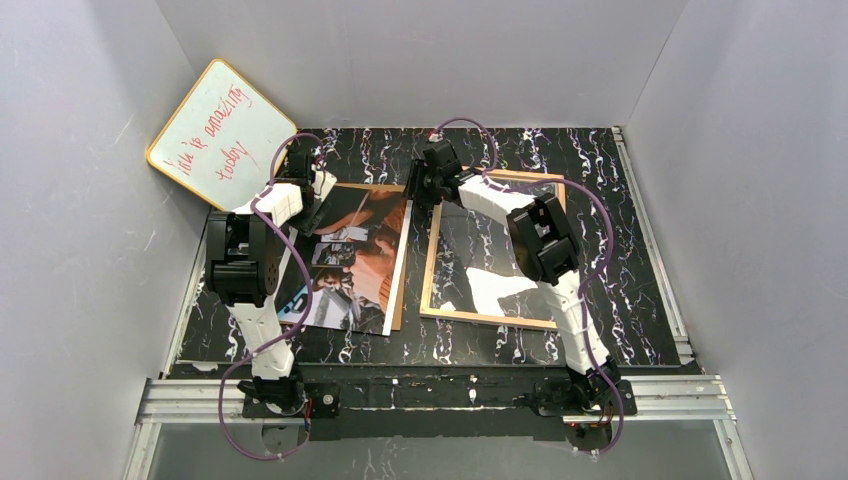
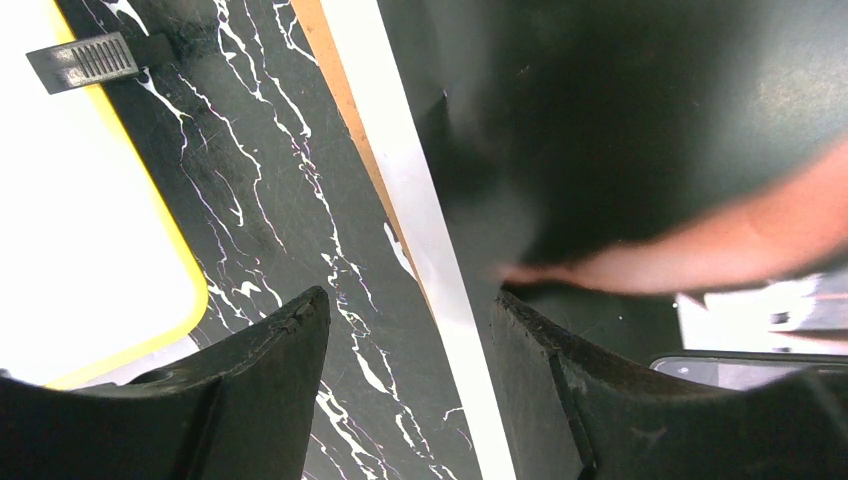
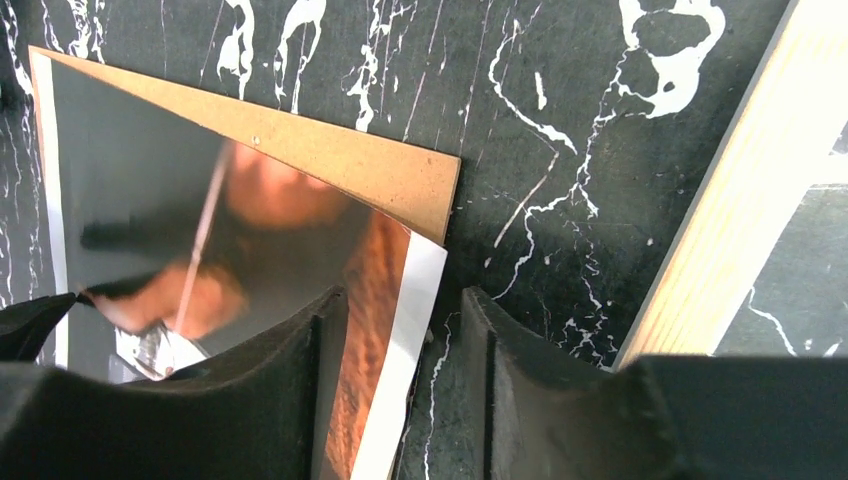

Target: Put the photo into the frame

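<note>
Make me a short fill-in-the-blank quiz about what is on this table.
1. The photo lies on a flat brown ____.
2. In the top view, the frame lies to the ____ of the photo.
3. The writing on the whiteboard is ____ in colour.
4. The left claw and the right claw are both ____, gripping nothing.

Missing words: board; right; red; open.

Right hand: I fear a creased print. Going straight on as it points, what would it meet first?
Probably the photo, its white edge between the fingers of the right hand; depth unclear.
</note>
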Controlling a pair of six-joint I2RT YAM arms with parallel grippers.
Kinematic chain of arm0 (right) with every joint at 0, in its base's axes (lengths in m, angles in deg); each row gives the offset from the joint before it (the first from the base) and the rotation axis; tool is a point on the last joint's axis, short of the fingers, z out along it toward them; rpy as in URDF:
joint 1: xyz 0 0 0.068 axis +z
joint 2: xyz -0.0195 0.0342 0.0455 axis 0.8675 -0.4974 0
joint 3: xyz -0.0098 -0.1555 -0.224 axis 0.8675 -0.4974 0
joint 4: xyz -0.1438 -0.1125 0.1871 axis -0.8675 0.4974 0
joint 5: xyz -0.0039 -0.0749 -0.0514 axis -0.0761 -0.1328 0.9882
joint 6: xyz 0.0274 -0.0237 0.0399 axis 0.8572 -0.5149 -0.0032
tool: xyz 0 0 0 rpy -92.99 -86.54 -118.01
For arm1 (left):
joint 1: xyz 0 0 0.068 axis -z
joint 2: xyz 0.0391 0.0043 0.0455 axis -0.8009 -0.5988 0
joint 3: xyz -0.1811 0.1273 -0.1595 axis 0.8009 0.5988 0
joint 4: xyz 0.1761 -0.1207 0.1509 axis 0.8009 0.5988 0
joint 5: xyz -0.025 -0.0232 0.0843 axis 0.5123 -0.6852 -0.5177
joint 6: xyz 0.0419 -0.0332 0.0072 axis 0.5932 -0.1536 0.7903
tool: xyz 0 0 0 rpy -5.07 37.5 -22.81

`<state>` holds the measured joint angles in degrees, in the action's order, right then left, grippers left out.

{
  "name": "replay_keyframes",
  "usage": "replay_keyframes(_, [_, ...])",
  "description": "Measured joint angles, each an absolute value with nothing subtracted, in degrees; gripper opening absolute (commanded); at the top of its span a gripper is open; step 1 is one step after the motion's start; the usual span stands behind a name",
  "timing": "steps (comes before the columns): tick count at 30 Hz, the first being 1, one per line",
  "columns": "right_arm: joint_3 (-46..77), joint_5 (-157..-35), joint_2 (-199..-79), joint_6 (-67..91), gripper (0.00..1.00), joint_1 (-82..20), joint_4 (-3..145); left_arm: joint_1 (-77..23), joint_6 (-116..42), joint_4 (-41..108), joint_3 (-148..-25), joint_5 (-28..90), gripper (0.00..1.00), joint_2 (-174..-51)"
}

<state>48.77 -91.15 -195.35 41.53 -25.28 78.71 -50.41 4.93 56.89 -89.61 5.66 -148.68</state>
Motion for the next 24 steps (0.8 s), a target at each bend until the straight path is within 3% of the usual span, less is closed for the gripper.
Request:
replay_keyframes(6, [48.8, -92.5, -195.9, 42.7, 0.24, -25.4, 78.8, -50.4, 5.2, 56.8, -89.5, 5.6, 0.59, -148.7])
replay_keyframes(15, [48.8, -92.2, -196.1, 42.7, 0.03, -25.6, 79.3, -50.4, 5.4, 56.4, -89.2, 5.6, 0.59, -148.5])
replay_keyframes(21, [48.8, -91.7, -196.1, 42.6, 0.01, -25.6, 79.2, -50.4, 5.5, 56.3, -89.1, 5.6, 0.62, -148.4])
replay_keyframes(24, [48.8, -91.2, -195.9, 42.2, 0.01, -25.4, 79.2, -50.4, 5.5, 56.4, -89.2, 5.4, 0.69, -148.4])
